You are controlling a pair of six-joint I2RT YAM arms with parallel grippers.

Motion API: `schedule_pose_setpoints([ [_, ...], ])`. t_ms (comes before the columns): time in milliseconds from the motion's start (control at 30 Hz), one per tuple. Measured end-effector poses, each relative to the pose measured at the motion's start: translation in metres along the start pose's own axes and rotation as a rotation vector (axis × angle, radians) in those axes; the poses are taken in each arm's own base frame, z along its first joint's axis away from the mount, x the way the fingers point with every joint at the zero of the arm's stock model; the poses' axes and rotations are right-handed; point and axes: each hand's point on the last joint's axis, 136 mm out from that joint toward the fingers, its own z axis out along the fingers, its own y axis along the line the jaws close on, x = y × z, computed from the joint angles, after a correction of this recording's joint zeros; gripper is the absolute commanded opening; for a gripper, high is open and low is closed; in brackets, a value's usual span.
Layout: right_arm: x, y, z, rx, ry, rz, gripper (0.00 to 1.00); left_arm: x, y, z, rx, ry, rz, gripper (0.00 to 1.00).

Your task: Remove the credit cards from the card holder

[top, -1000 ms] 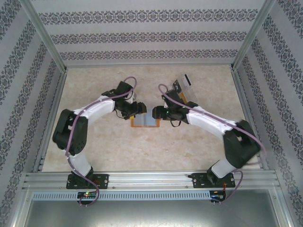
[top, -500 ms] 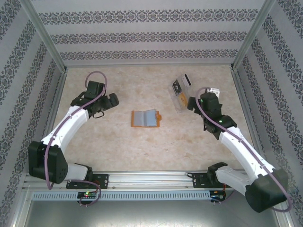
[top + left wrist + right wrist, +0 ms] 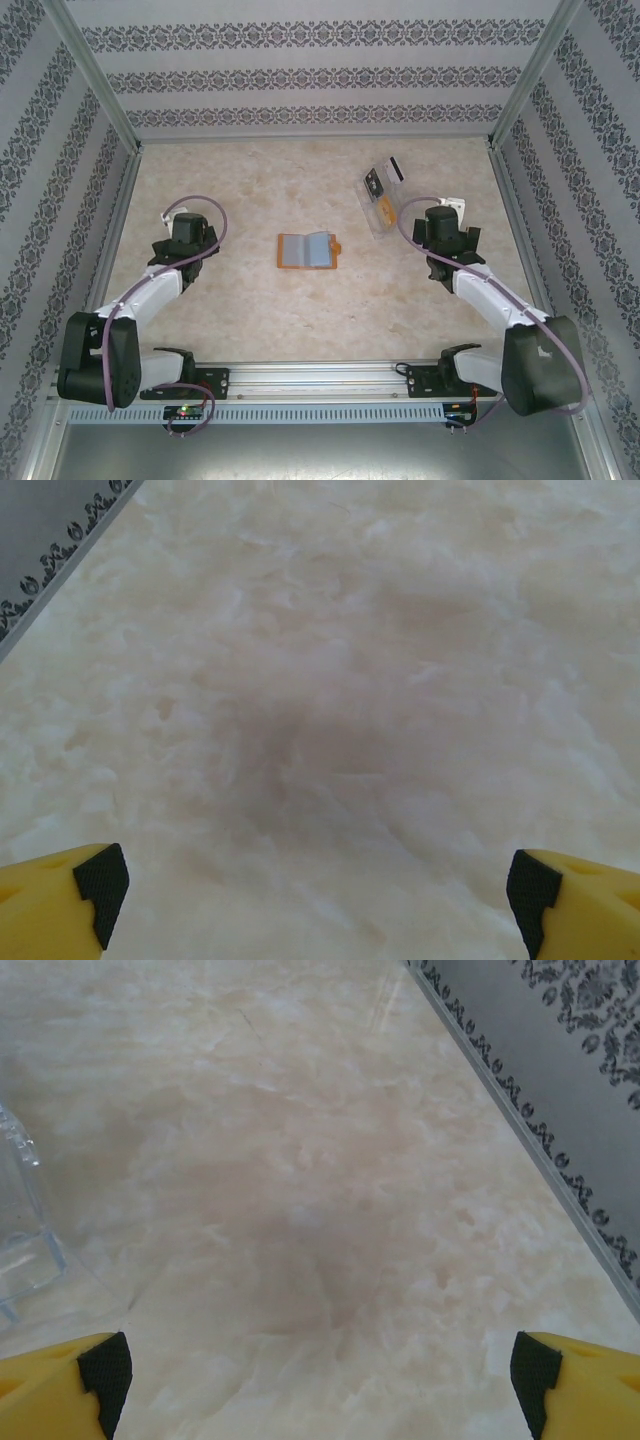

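Left gripper [image 3: 320, 885] jaws spread wide over bare table [image 3: 330, 680], holding nothing. Right gripper [image 3: 320, 1365] jaws also wide apart, empty. Card holder [image 3: 308, 250] lies open mid-table, left gripper at its 9 o'clock, right at 3. Credit cards [image 3: 385, 208] sit in a clear tray [image 3: 378, 231] at its 2 o'clock.

The left arm [image 3: 150, 290] and right arm [image 3: 490, 295] wear white shells between black joint housings, a purple cable [image 3: 190, 203] looping along each; yellow fingers [image 3: 45, 910] with black pads [image 3: 100, 880] sit at seven and five o'clock in the wrist views
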Motion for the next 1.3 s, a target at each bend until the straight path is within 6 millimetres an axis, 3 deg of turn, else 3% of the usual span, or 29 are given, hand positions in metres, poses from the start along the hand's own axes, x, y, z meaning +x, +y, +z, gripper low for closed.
schedule_pose_setpoints([
  [233,0.006,0.0,0.015,-0.052,-0.103,0.013,0.98,0.001,-0.01,0.015,0.093,-0.094,0.041,0.99],
  [400,0.01,0.013,0.016,-0.146,-0.178,0.011,0.98,-0.003,-0.022,0.015,0.187,-0.165,0.056,0.99],
  [600,-0.006,0.027,0.011,-0.224,-0.284,-0.002,0.98,-0.015,-0.039,0.012,0.282,-0.243,0.081,0.99],
  [767,-0.001,0.035,0.022,-0.251,-0.29,-0.027,0.98,-0.022,-0.047,0.014,0.313,-0.287,0.103,0.99],
  [1133,0.006,0.04,0.029,-0.287,-0.317,-0.02,0.98,-0.003,-0.05,0.039,0.298,-0.239,0.129,0.99],
  [1300,0.006,0.039,0.028,-0.29,-0.324,-0.018,0.98,-0.002,-0.05,0.042,0.298,-0.239,0.129,0.99],
])
